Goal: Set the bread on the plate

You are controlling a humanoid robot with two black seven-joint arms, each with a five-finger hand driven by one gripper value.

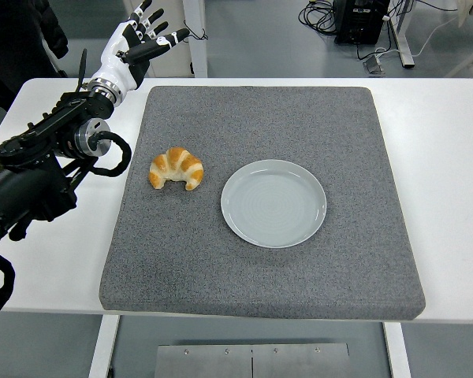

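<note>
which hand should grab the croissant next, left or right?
Left. The left hand is the only one in view, open and raised over the table's far left corner. The croissant lies on the left part of the grey mat, on that arm's side of the plate.

One camera sits high on the robot's side, facing forward and down over the counter (449, 157), whose near edge lies at the bottom; floor shows beyond its far edge.

Croissant (176, 168) lies beside the plate (273, 203); left hand (136, 43) spread above the mat (260, 276).
</note>
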